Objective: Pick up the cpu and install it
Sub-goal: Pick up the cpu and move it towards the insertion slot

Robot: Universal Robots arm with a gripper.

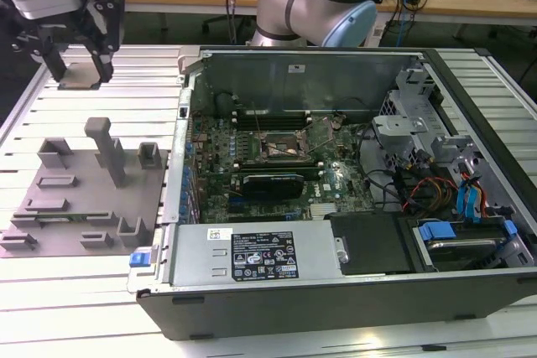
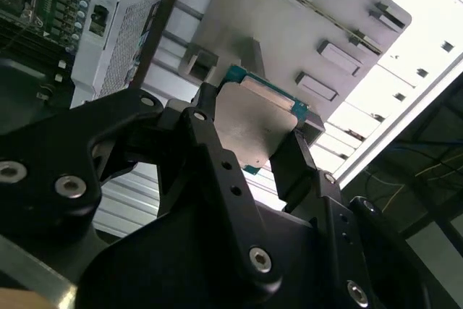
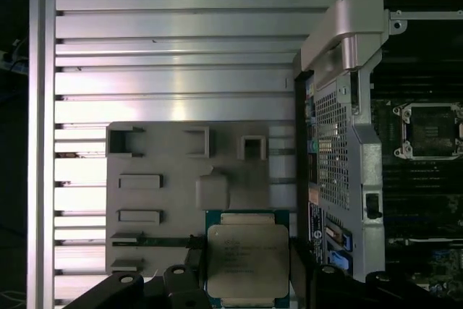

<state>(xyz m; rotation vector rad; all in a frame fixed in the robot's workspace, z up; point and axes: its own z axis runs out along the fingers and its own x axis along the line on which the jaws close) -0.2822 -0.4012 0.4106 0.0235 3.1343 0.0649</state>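
Slatted aluminium table point(image 1: 84, 299) under everything; on it an open computer case point(image 1: 319, 77) toward the exterior view's right and a grey fixture plate point(image 1: 134, 194) toward its left. Seems to be the carry step: pick-up looks done, install not yet begun. Gripper point(image 1: 80, 64) high at the far left of the exterior view, off the plate and well apart from the case. Grips the cpu point(image 3: 247, 262) between two dark fingers point(image 2: 293, 161), closed just to the width of the chip, pads on two opposite edges. Touches nothing else, as far as visible. So the cpu: in the air, in the gripper, near the far edge of the plate, not in the socket point(image 1: 285, 142). Calls next, as a judgement, for a firm and level hold on the way across to the socket in the middle of the board, then for the chip square to the dark frame and a slow, straight descent; risks a jam with any tilt.
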